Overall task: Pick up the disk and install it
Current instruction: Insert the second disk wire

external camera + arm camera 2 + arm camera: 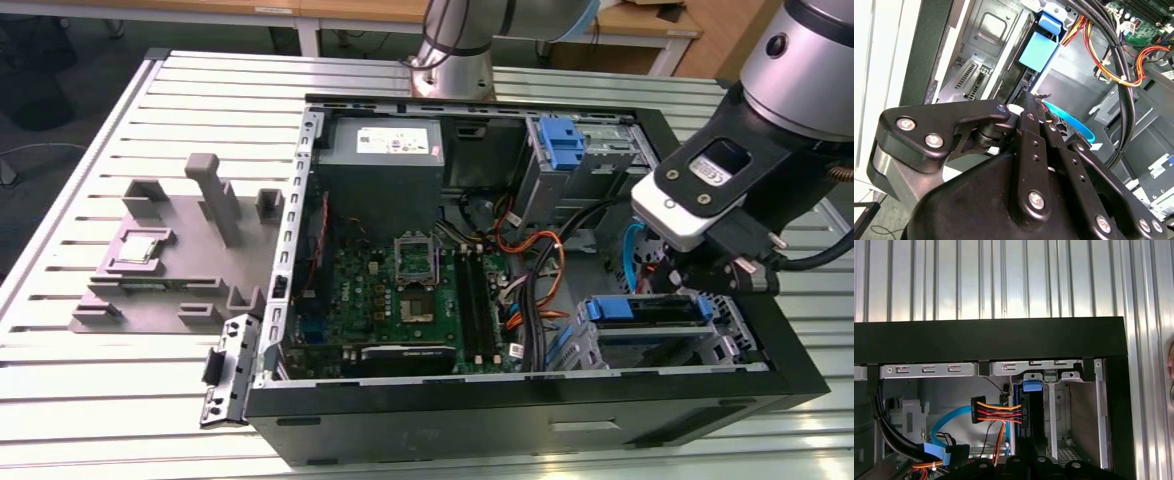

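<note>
1. Hovering at four o'clock in the exterior view, our arm's hand (722, 284) hangs inside the open computer case (534, 425), which lies on its side on the slatted metal counter (120, 400).

2. The disk (646, 311) stands on edge in the drive bay at the case's four o'clock corner. Its blue bracket faces up and the hand is just beside it, toward twelve o'clock.

3. In the first wrist view we see the disk (1032, 412) edge-on between the bay's metal rails. A bundle of orange and red cables (996, 414) plugs in right next to it.

4. The hand is pressed together, not pinching the disk. In the second wrist view its tip (1026, 97) points toward the bracket's blue tab (1038, 52).

5. We judge the step in hand to be seating the disk in its bay. We cannot see whether it is fully home.

6. To do this well, we would keep the disk square to the rails and press straight along the slot, not at a slant.

7. We would also keep the arm clear of the cables, since a snag there could tilt the disk or pull a plug.

8. At one o'clock the other blue caddy (562, 142) sits in its own bay, well apart, as does the grey power supply (384, 140) at twelve.
</note>
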Controlling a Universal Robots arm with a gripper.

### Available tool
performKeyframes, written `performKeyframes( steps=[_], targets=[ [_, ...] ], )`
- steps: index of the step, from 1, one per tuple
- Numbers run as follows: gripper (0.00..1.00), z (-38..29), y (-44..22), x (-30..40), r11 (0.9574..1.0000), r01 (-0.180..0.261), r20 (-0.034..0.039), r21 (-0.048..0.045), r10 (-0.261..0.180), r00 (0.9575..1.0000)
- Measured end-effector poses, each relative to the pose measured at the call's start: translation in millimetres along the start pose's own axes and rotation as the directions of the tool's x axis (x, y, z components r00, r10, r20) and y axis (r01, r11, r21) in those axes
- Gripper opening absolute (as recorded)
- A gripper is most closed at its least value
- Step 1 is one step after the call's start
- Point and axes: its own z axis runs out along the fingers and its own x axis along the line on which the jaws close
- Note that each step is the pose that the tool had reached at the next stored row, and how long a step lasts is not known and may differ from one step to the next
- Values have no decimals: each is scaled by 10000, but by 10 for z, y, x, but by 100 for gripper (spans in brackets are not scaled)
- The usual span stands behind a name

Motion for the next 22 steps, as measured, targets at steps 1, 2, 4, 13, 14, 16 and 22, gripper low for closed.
performKeyframes(
  steps=[1, 2, 4, 13, 14, 16, 22],
  targets=[
    [10, -14, 0, 0, 10000, -1, -2, 0, 1, 10000],
    [10, -31, 0, 1, 10000, -2, -1, 0, 2, 10000],
    [10, -66, 2, 4, 10000, -1, -1, 0, 1, 10000],
    [10, -141, 1, 62, 10000, -2, -2, 7, 2, 10000],
    [10, -141, 0, 70, 10000, -3, -2, 9, 3, 10000],
    [10, -142, -1, 82, 10000, -3, -1, 14, 3, 10000],
    [10, -181, -1, 134, 10000, -2, -1, 31, 2, 10000]
  ],
)
